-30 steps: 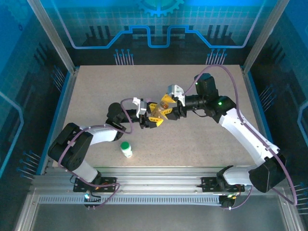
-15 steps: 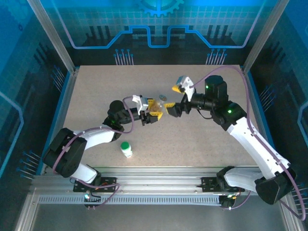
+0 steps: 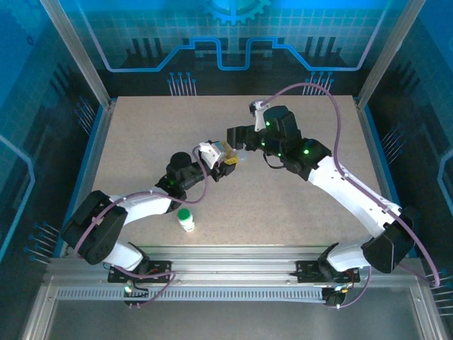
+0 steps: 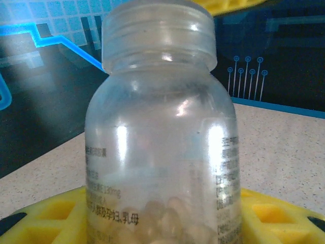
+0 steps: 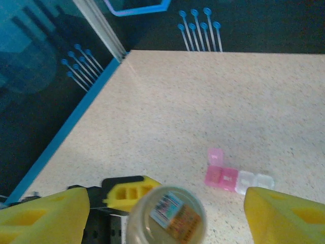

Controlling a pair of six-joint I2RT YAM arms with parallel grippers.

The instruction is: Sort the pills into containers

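Right arm just re-approached. A second ago its fingers were in at the bottle alongside the left ones. It then backed off to the right, and now it has swung round and sits over the top.

The right gripper (image 5: 163,209) has its fingers (image 5: 43,216) spread wide, one each side of the cap (image 5: 166,214), not touching it as far as I can see. The left gripper (image 3: 226,161) hasn't changed its hold: fingers pinching the translucent bottle (image 4: 160,142) low on the body. The bottle is upright and looks lifted off the worktop (image 3: 304,191), near mid-table. Cap is on, and the pills (image 4: 167,216) sit in the bottom.

My read: a regrasp on the cap from above, so the task is still early and nothing comes out until that cap is off. Next, the right fingers need to close square on the cap while the left holds against the twist. The left grip is low, so the bottle could spin or tip.

The green-capped white bottle (image 3: 185,219) stands alone by the left arm. The pill organiser (image 5: 236,175), pink and white, lies on the worktop beyond, one pink lid flipped up.
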